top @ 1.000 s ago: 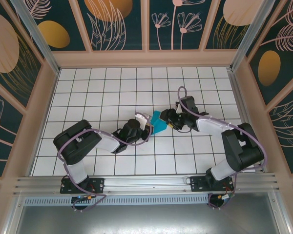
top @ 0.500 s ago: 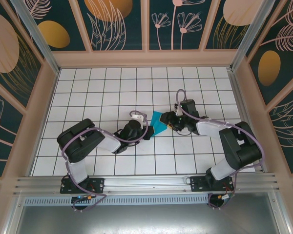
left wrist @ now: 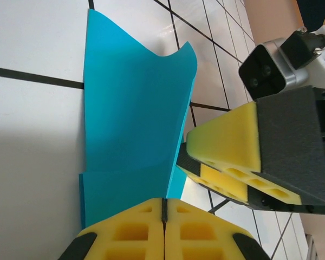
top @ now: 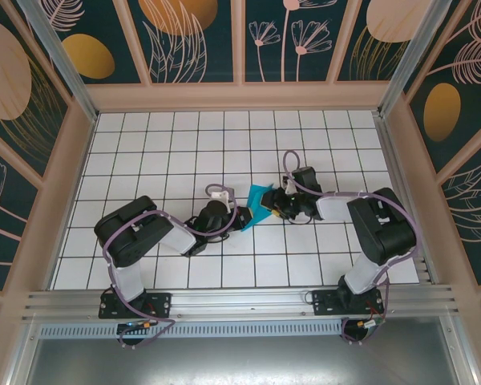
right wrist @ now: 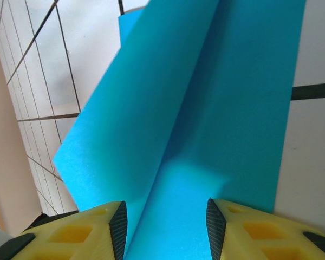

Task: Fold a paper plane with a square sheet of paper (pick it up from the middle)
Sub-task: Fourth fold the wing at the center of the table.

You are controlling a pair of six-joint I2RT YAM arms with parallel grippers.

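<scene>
Laboratory robot cell. White grid-tiled surface (top: 176, 152) spreads under and around the left end effector (top: 242, 215) and right end effector (top: 272, 202); leaf-printed panels (top: 192, 40) enclose it beyond them; aluminium rail (top: 240, 301) behind.

Bright, even light; soft shadows and faint glare on the white tiles (left wrist: 21, 162) (close-ups slightly soft).

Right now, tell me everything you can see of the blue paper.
The paper is thin, plain teal, folded into layers with a long crease and one curled edge. It sits mid-table, seemingly raised off the white tiles. The left gripper is pinched shut on one end; the right gripper straddles the other end, jaws apart, not clamped.
</scene>
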